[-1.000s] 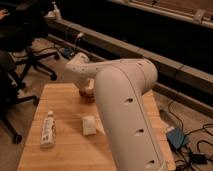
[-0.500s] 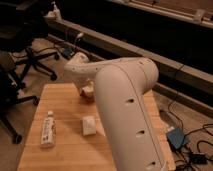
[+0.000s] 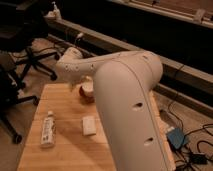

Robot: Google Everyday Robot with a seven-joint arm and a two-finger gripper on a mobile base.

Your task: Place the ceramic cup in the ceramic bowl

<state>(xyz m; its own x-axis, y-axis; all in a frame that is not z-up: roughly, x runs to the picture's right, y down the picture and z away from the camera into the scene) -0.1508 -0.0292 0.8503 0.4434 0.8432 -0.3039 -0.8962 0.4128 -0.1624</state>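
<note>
Camera view: the big white arm (image 3: 127,105) fills the middle and right, reaching from the near side to the far edge of the bench (image 3: 65,155). The tool (image 3: 85,81) is raised over that far edge, mostly covered by the arm's front link. It is released.

The cup (image 3: 87,88) is cream and sits right under the tool. It looks set on or in the red bowl (image 3: 90,98), since only a red sliver shows below it. Whether the cup is fully seated in the bowl I cannot tell.

Change over the last second is mostly in the arm. The tool has risen, and the cup and bowl are at the same spot by the far edge (no visible lift or drop).

My reading is that transport is done and the task is past the let-go stage. What remains is the rest of the retreat without tipping the cup.

A white bottle (image 3: 47,129) lies flat near the left edge and a small white block (image 3: 89,125) sits mid-bench. Both are unmoved and well apart from the bowl.
</note>
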